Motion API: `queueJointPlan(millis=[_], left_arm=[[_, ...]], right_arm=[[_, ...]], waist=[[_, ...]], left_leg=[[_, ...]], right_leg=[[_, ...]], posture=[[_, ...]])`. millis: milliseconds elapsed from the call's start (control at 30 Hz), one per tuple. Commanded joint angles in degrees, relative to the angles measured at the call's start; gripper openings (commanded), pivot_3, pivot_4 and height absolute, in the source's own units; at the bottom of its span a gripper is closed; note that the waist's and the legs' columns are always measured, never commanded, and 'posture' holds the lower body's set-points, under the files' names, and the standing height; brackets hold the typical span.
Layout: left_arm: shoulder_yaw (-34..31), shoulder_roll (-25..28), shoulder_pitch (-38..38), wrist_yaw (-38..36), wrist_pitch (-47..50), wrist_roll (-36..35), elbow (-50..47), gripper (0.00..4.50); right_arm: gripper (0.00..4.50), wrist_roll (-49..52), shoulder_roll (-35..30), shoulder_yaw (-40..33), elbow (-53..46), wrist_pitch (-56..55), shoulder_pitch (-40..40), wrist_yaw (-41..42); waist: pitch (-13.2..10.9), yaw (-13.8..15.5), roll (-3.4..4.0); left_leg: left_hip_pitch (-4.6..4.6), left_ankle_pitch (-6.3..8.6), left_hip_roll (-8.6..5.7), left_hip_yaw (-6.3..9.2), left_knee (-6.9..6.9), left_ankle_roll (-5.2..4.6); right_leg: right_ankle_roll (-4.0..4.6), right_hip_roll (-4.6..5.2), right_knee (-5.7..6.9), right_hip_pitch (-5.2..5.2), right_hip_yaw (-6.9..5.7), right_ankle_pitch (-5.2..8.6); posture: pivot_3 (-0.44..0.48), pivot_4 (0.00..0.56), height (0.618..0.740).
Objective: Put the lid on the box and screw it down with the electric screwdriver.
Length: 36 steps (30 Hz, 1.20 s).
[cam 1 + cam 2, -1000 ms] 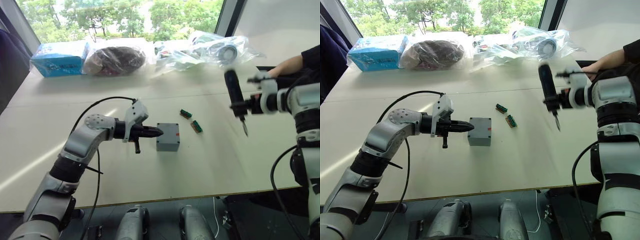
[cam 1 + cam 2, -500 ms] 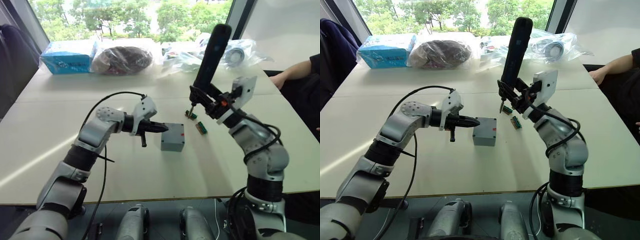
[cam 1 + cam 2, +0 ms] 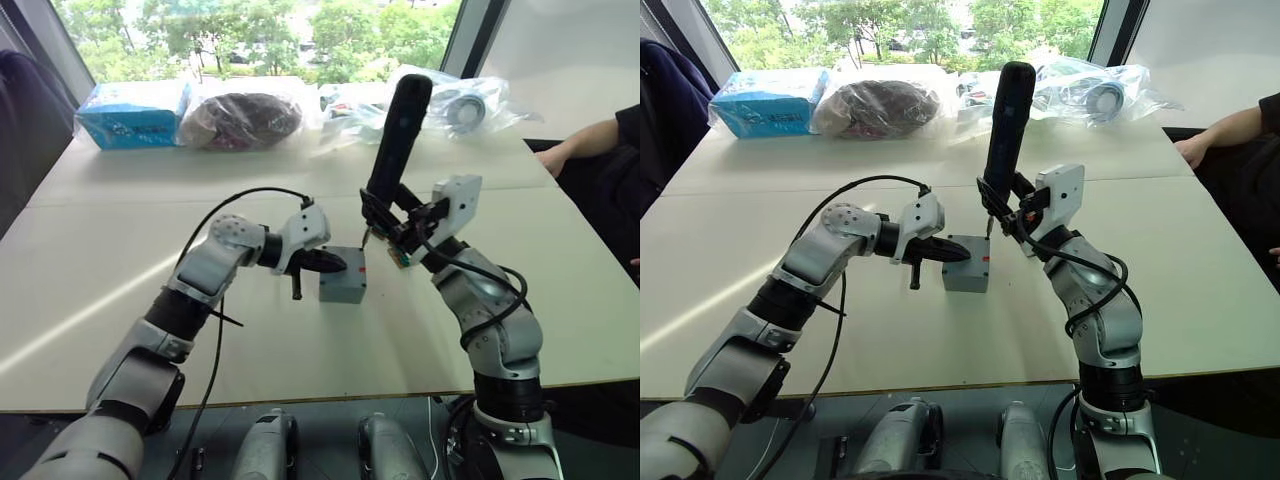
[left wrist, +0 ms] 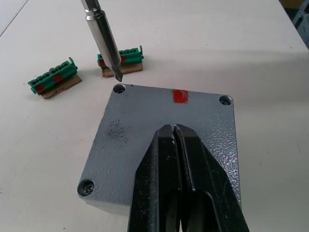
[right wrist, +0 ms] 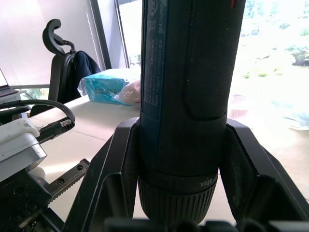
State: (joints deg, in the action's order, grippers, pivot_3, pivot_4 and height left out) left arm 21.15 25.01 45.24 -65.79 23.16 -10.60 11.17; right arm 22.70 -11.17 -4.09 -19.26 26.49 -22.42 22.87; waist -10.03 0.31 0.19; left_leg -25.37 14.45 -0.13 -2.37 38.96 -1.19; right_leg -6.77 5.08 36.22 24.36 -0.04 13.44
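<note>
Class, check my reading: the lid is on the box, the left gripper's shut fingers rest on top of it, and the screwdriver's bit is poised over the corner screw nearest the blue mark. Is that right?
One slip: the mark on the lid is red, not blue, as the left wrist view shows. The rest stands: the left gripper is shut on top of the lid, and the electric screwdriver holds its bit just above a corner screw.

I see a pale desk (image 3: 120, 290) running to a window with green trees behind it. Along the far edge I note a light blue packet (image 3: 133, 113), a clear bag with something dark red-brown inside (image 3: 240, 119), and more clear plastic bags (image 3: 455, 100) with round parts to the right. Two small green terminal blocks (image 4: 53, 83) on brown bases lie near each other mid-desk. A person's forearm (image 3: 580, 145) rests at the right edge. A dark office chair (image 5: 60, 67) stands at the left.
</note>
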Motion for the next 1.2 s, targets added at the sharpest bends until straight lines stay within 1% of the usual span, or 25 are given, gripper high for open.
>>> queueJointPlan(millis=[33, 433, 700, 833, 933, 1067, 1200], left_arm=[[0.0, 0.2, -0.7, 0.0, 0.1, 1.2, 0.0, 0.0], [-0.1, 0.4, -1.0, -0.2, 0.5, 1.1, -0.4, 0.0], [0.1, 0.6, -1.7, -0.3, 0.8, 1.2, -0.7, 0.0], [0.2, 0.6, -2.2, -0.3, 1.0, 1.2, -1.0, 0.0], [0.2, 0.6, -2.2, -0.3, 1.2, 1.2, -1.0, 0.0], [0.2, 0.6, -2.3, -0.3, 1.3, 1.3, -1.0, 0.0], [0.1, 0.5, -2.3, -0.3, 1.5, 1.3, -1.1, 0.0]], right_arm=[[1.78, -0.5, 0.3, 0.8, -1.3, -3.6, -0.2, 0.2], [1.78, -3.6, 0.1, 2.3, 4.0, -7.9, 2.0, -0.3], [1.78, -4.3, -0.2, 4.4, 6.3, -4.6, 4.3, -1.3], [1.78, -5.2, -0.8, 5.9, 7.7, -2.7, 5.0, -1.6], [1.78, -6.5, -1.1, 6.6, 9.3, -2.0, 4.9, -2.3], [1.78, -4.9, -0.1, 5.6, 10.0, -1.6, 4.9, -2.9], [1.78, -4.9, -0.5, 5.4, 10.4, -2.0, 5.5, -2.8]], waist=[[0.0, 0.0, 0.0], [0.0, 0.0, -0.03], [0.2, 0.0, -0.19], [0.3, -0.1, -0.27], [0.5, -0.1, -0.44], [0.7, -0.1, -0.57], [0.8, -0.1, -0.65]], left_leg=[[0.0, 0.0, 0.0, 0.0, 0.0, 0.0], [0.04, 0.0, 0.0, 0.01, 0.0, 0.0], [0.17, 0.0, 0.01, 0.03, 0.0, 0.0], [0.45, 0.01, 0.03, 0.06, -0.01, -0.01], [1.13, 0.06, 0.11, 0.07, -0.19, -0.06], [1.15, 0.06, 0.21, 0.1, -0.23, -0.05], [1.15, 0.06, 0.21, 0.1, -0.24, -0.05]], right_leg=[[0.0, 0.0, 0.0, 0.0, 0.0, 0.0], [0.0, 0.0, 0.0, -0.05, 0.0, 0.0], [0.01, -0.01, 0.0, -0.2, 0.0, 0.0], [0.03, -0.01, -0.04, -0.52, -0.01, 0.02], [0.24, 0.01, -0.22, -1.16, -0.04, 0.16], [0.27, 0.02, -0.22, -1.16, -0.04, 0.17], [0.27, 0.03, -0.21, -1.16, -0.04, 0.18]], posture=[[0.0, 0.15, 0.74], [0.0, 0.15, 0.74], [0.0, 0.15, 0.74], [0.0, 0.15, 0.74], [0.0, 0.15, 0.74], [0.0, 0.15, 0.74], [0.0, 0.15, 0.74]])
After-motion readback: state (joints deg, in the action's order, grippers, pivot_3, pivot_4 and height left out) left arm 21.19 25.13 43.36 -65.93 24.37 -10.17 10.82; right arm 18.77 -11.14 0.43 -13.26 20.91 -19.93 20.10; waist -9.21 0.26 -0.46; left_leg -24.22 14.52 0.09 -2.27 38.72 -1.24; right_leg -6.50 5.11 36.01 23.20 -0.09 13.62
